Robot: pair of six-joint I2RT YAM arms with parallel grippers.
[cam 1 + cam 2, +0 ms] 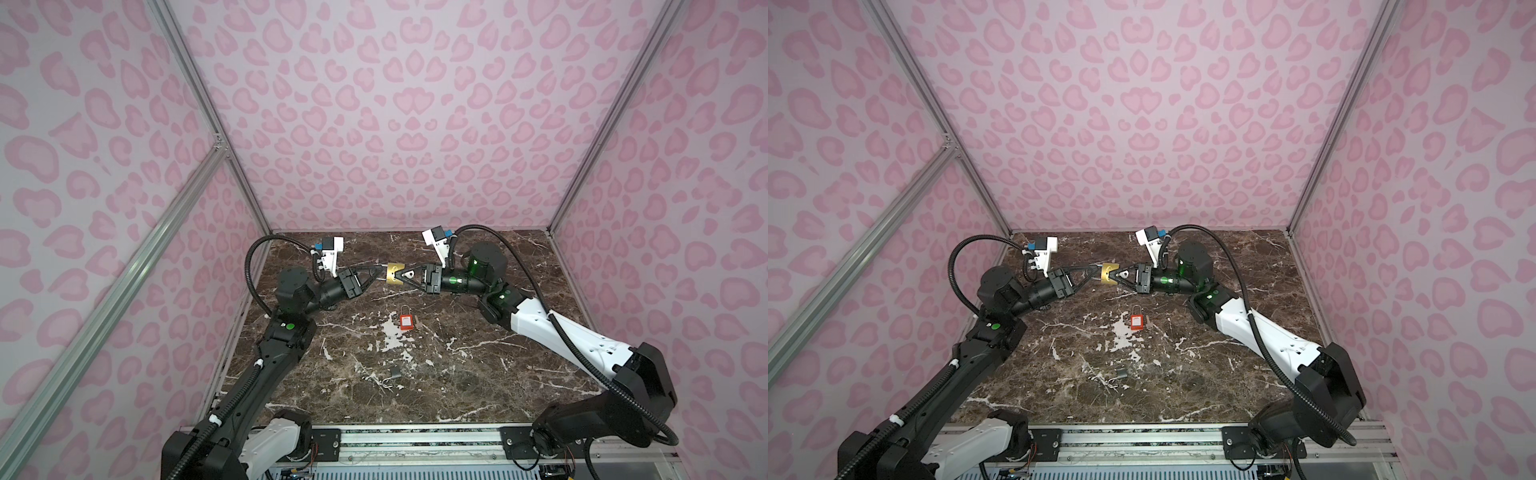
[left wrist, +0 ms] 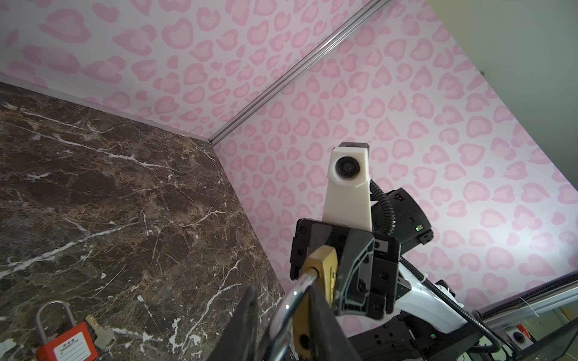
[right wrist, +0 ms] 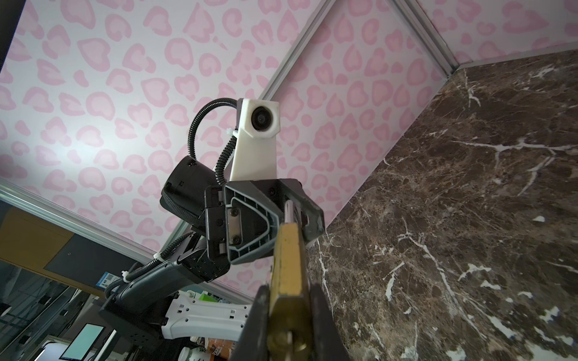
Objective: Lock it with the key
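Shackle-closing looks to be the step in hand: the brass padlock (image 1: 395, 274) hangs clear of the marble table (image 1: 457, 374), clamped by its body between the narrowly set jaws of the right gripper (image 1: 402, 277). From the padlock's other side the left gripper (image 1: 380, 272) straddles the silver shackle (image 2: 289, 300). Its jaws are drawn in close about the shackle, but I cannot tell whether they actually pinch it. One shackle leg sits in the body, while the other seems to hang free beside an empty hole, so the lock looks open. A pale piece at the padlock's base may be the key, though that is unclear. The next move likely calls for lining up the free leg and pressing it home against the right gripper's hold. A red padlock (image 1: 405, 322) lies nearer the robot's base than the brass one, well apart from it.
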